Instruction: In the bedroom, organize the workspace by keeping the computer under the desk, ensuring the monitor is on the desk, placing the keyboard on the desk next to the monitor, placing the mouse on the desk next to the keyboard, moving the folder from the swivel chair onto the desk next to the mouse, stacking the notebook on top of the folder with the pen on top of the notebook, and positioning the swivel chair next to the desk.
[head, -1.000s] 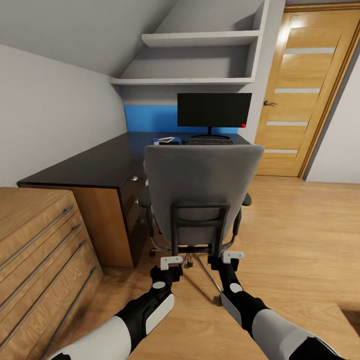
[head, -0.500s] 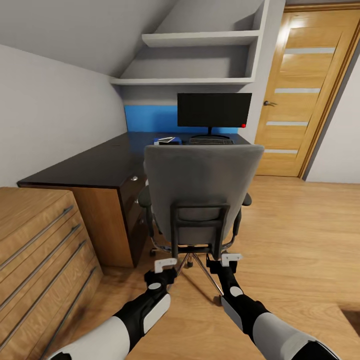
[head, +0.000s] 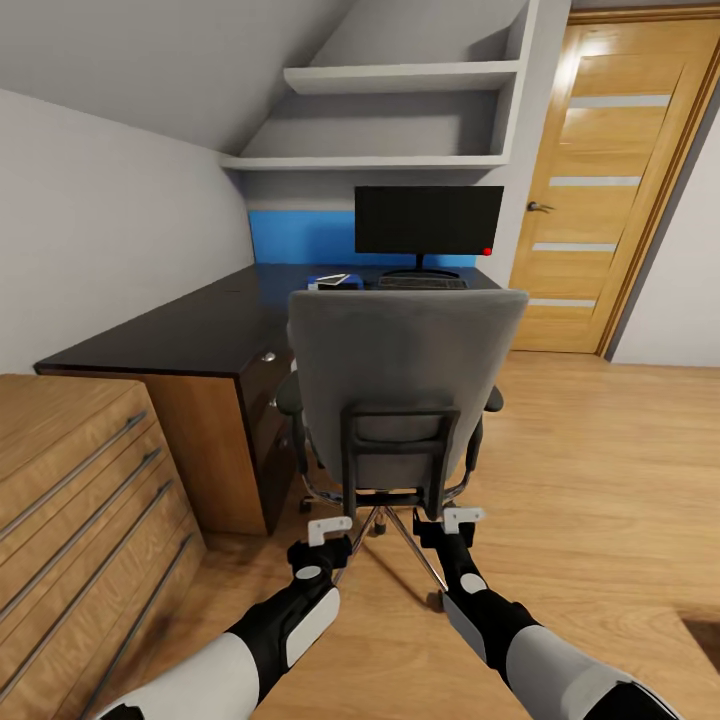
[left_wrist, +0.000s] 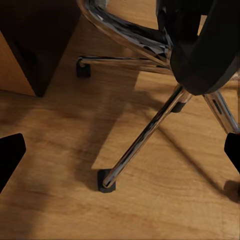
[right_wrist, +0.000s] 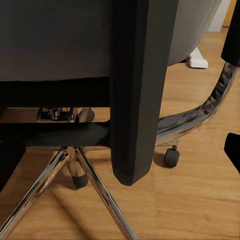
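**Chair parked back-to-robot, both arms low behind it**

Chair (head: 400, 390) sits with its grey backrest facing the camera, so the seat points toward the desk (head: 190, 335) and the monitor (head: 428, 220). Backrest stands upright, black frame running down its rear. Monitor is upright at the far end of the desk, screen facing this way, long axis running across, red dot at its lower right corner. Keyboard (head: 422, 283) lies flat just in front of the stand, long side parallel to the screen. Folder (head: 333, 282) is beside the keyboard on its left, with something pale on top, too small to make out.

Both arms reach forward and down, roughly parallel, wrists at about seat height behind the chair. Left gripper (head: 329, 527) sits just behind the chair on the desk side; in the left wrist view its dark fingers (left_wrist: 10, 156) are spread wide with nothing between them, looking at a chrome leg and caster. Right gripper (head: 463, 518) is level with it; can't tell its jaws from these shots, though the right wrist view is up close to the black back frame and nothing looks gripped.

Room-wise: dresser (head: 70, 500) crowds the left, desk's side panel is near the chair's left casters, and there's open wood floor (head: 600, 470) to the right toward the door (head: 610, 190).
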